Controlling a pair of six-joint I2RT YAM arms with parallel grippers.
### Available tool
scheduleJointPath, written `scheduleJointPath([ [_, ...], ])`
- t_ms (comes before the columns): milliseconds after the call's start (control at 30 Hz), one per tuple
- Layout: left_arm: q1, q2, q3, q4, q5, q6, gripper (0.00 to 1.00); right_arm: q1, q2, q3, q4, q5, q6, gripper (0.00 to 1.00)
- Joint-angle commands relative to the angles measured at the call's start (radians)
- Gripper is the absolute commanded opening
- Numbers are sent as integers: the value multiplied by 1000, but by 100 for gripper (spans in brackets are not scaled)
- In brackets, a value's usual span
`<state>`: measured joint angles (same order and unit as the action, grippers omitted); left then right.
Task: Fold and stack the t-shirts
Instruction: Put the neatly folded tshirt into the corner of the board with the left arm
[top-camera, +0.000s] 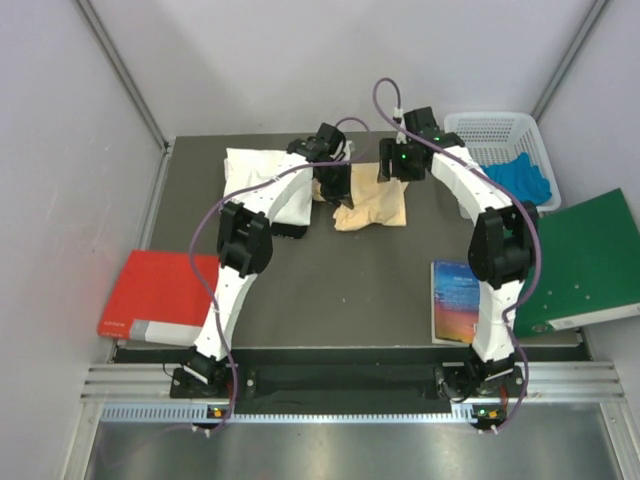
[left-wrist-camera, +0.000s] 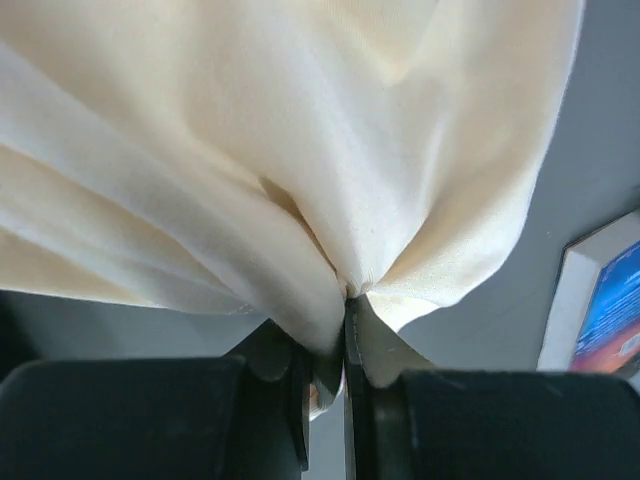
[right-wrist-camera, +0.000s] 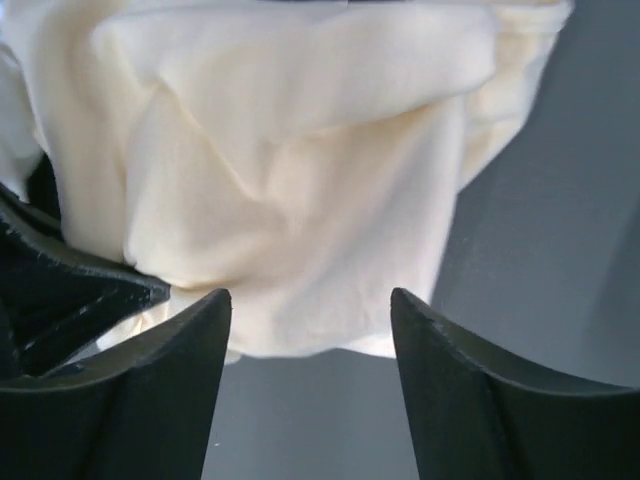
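Note:
The pale peach-yellow t-shirt (top-camera: 375, 210) lies bunched at the back middle of the dark table (top-camera: 340, 290). My left gripper (top-camera: 332, 195) is at its left edge. In the left wrist view the left gripper (left-wrist-camera: 345, 305) is shut on a pinched fold of the peach-yellow t-shirt (left-wrist-camera: 300, 130), which fans out from the jaws. My right gripper (top-camera: 399, 178) sits over the shirt's far right part. In the right wrist view the right gripper (right-wrist-camera: 310, 305) stands open, nothing between its fingers, with the peach-yellow t-shirt (right-wrist-camera: 300, 200) just past the tips. The white t-shirt (top-camera: 255, 172) lies folded at the back left.
A red folder (top-camera: 160, 295) hangs over the table's left edge and a green folder (top-camera: 580, 260) lies at the right. A white basket (top-camera: 495, 130) at the back right holds blue cloth (top-camera: 525, 178). A blue book (top-camera: 455, 300) lies near the right arm, also seen as the blue book (left-wrist-camera: 610, 310).

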<state>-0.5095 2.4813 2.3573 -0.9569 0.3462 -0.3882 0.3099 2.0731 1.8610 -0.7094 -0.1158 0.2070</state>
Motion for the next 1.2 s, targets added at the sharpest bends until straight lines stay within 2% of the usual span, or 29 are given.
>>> scheduleJointPath([
  [0, 8, -131, 60, -66, -32, 140, 0, -6, -93, -29, 57, -10, 17, 68],
  [133, 35, -174, 65, -60, 33, 155, 0, -8, -93, -54, 54, -27, 28, 69],
  [400, 57, -202, 112, 16, 116, 88, 0, -6, -142, -189, 60, -51, 49, 69],
  [633, 160, -265, 131, 116, 204, 16, 0, -6, -188, -309, 90, -74, 78, 69],
  [833, 325, -300, 132, 317, 378, -168, 0, -3, -215, -390, 117, -105, 103, 69],
  [900, 380, -298, 131, 455, 471, -283, 0, -5, -219, -413, 128, -114, 109, 68],
  [967, 410, -291, 129, 592, 517, -401, 0, -3, -216, -424, 131, -120, 112, 68],
  [1067, 450, -269, 126, 703, 620, -529, 0, 1, -214, -434, 137, -124, 112, 68],
  [1167, 466, -243, 119, 742, 711, -566, 0, 6, -215, -448, 143, -125, 118, 68],
])
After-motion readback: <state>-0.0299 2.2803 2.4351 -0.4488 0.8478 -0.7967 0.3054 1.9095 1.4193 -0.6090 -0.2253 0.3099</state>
